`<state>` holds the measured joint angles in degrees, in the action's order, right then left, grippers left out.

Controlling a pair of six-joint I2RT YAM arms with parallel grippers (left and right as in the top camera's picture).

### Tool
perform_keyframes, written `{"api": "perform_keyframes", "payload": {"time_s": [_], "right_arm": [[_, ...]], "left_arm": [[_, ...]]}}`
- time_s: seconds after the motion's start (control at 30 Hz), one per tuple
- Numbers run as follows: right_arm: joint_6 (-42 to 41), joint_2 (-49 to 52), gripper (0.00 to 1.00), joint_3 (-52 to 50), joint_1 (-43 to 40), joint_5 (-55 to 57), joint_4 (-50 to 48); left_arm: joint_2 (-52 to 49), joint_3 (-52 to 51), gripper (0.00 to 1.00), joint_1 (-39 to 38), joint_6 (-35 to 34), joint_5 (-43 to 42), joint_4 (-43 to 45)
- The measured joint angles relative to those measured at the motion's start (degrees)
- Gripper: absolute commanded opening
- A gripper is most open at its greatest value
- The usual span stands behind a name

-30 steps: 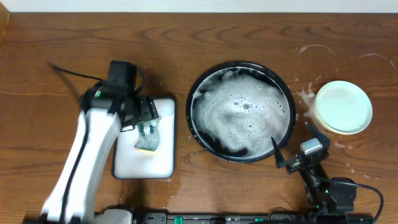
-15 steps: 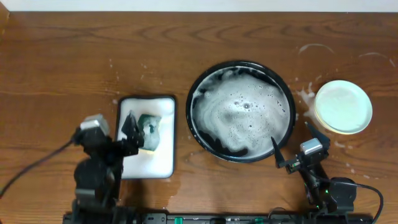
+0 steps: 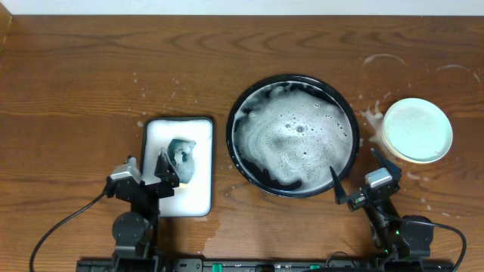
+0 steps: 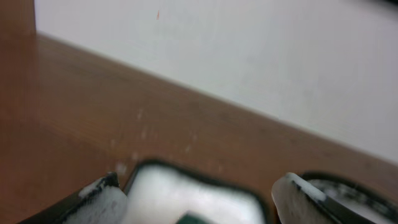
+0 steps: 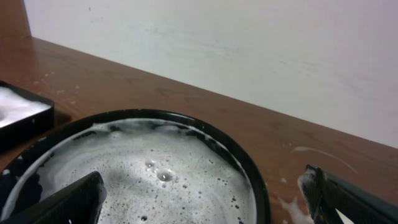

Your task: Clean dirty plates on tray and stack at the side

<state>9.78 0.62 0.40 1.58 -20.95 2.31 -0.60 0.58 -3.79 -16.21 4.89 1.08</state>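
Looking down from overhead, the black tray [image 3: 293, 77] sits on the brown surface [image 3: 76, 91], filled nearly to its rim with white foam [image 3: 291, 143]. Right of the black tray, well clear of its rim, the plates [image 3: 417, 130] sit in one stack. The top plate is pale mint and a yellow edge shows beneath it. Whitish soap rings [image 3: 386, 60] mark the wood around that stack. Left of the black tray lies a white tray [image 3: 193, 198] with a green-and-yellow sponge [image 3: 181, 155] resting in it.

The left claw [image 3: 147, 165] sits at the near-left edge of the white tray, its fingers spread wide and holding nothing. The right claw [image 3: 353, 162] sits at the near-right edge of the black tray, also spread wide and empty.

From the left wrist the picture is blurred. Two foam-flecked fingers [image 4: 102, 196] stand far apart, with the white tray showing between them and the black tray's rim at the right. A pale wall [image 4: 249, 56] rises behind.

From the right wrist, two dark fingers [image 5: 68, 202] stand wide apart. The foamy black tray lies between and beyond them, and nothing is gripped.
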Motion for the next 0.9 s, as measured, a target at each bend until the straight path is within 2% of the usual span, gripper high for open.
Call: {"api": "perform_keyframes", "payload": {"time_s": [0.9], "right_arm": [[0.0,0.0,0.99,0.0,0.0,0.0,0.0]], "left_arm": [[0.0,0.2,0.82,0.0,0.0,-0.4,-1.7]]}}
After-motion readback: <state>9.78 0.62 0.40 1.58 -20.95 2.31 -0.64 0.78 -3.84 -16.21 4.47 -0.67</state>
